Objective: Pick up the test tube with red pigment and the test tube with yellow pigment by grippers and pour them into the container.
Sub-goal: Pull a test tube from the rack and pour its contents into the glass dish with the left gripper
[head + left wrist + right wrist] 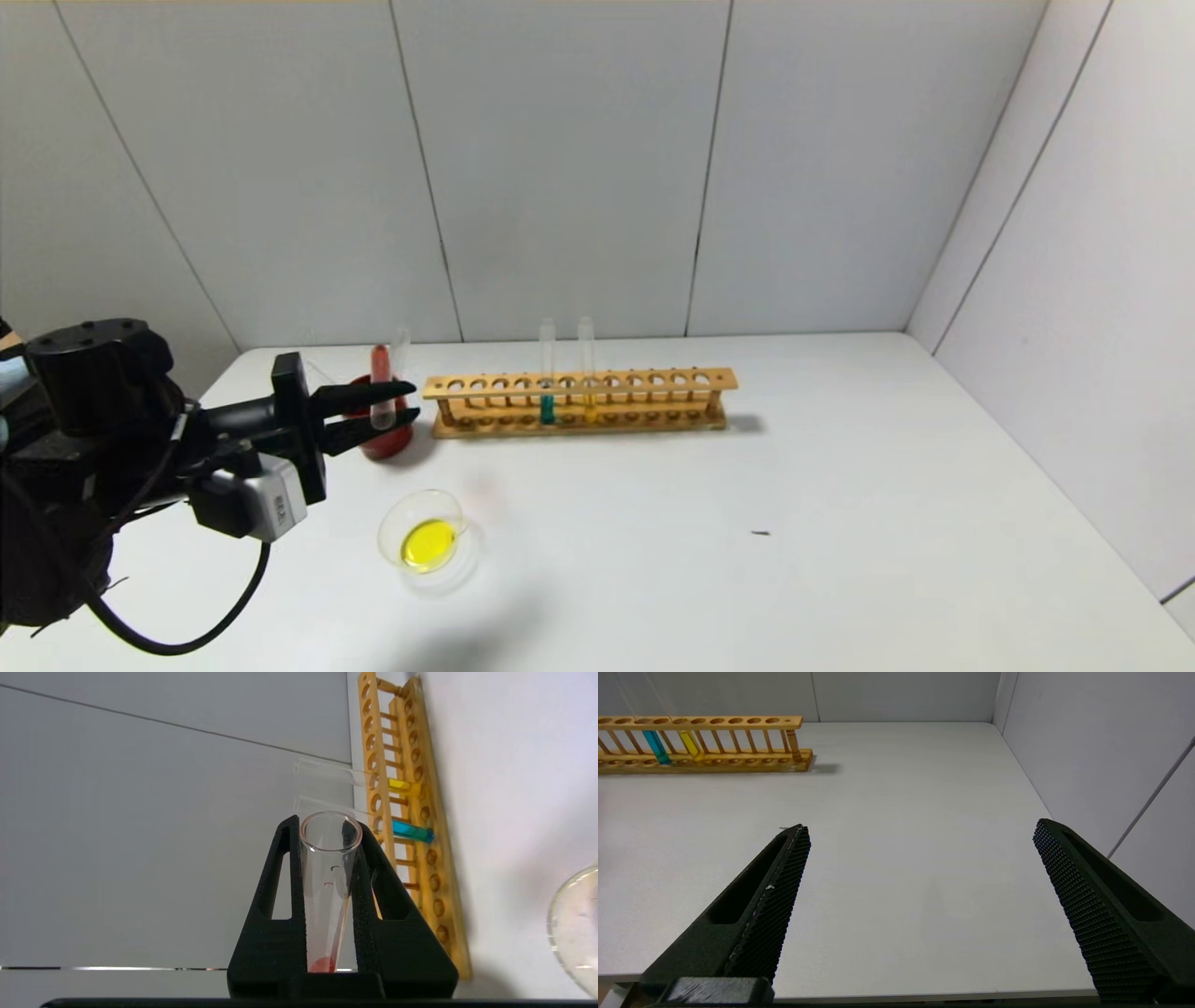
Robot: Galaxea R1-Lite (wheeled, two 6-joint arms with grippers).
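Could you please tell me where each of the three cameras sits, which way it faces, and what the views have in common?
Head view: high on the robot, looking forward and down at the table; the left gripper shows, shut on the test tube with red pigment.
Left wrist view: behind the left gripper, looking along its fingers past the tube.
Right wrist view: behind the open right gripper, facing across the table.
Shared: all three show the wooden rack.
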